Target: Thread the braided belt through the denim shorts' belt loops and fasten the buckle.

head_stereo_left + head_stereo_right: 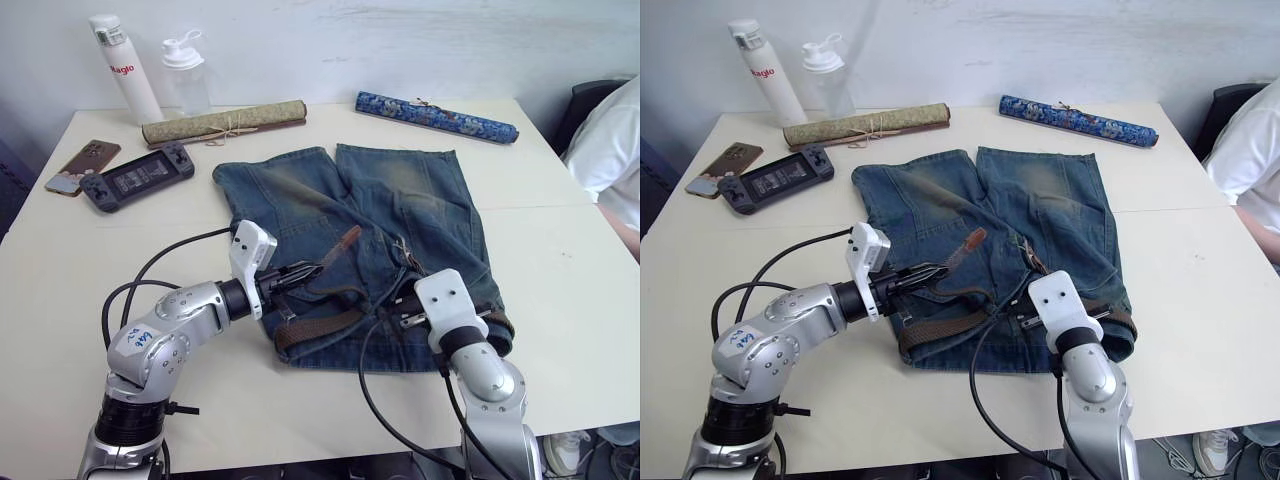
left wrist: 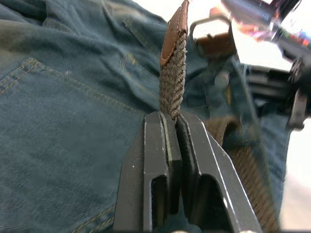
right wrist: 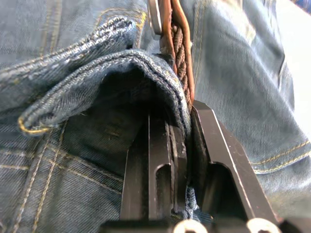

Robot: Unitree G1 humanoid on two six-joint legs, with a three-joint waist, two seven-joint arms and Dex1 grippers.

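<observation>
The denim shorts (image 1: pixel 370 250) lie spread on the white worktop (image 1: pixel 560 300), legs pointing away from the robot and the waistband nearest it. The braided belt (image 1: pixel 318 328) runs along that waistband, and its leather-tipped end rises at a slant over the left half of the shorts. The left end effector (image 2: pixel 174 127) is closed on this free end just below the brown tip, its 2 fingers (image 2: pixel 158 160) pressed against the woven strap. The right end effector (image 3: pixel 187 124) is clamped on a fold of the waistband together with the belt's braided strap, right beside the silver buckle (image 2: pixel 210 30). At the far edge of the worktop lie a rolled olive mat (image 1: pixel 223 122), a blue patterned roll (image 1: pixel 436 117), 2 bottles (image 1: pixel 125 68), a phone (image 1: pixel 83 165) and a handheld game console (image 1: pixel 137 177).
</observation>
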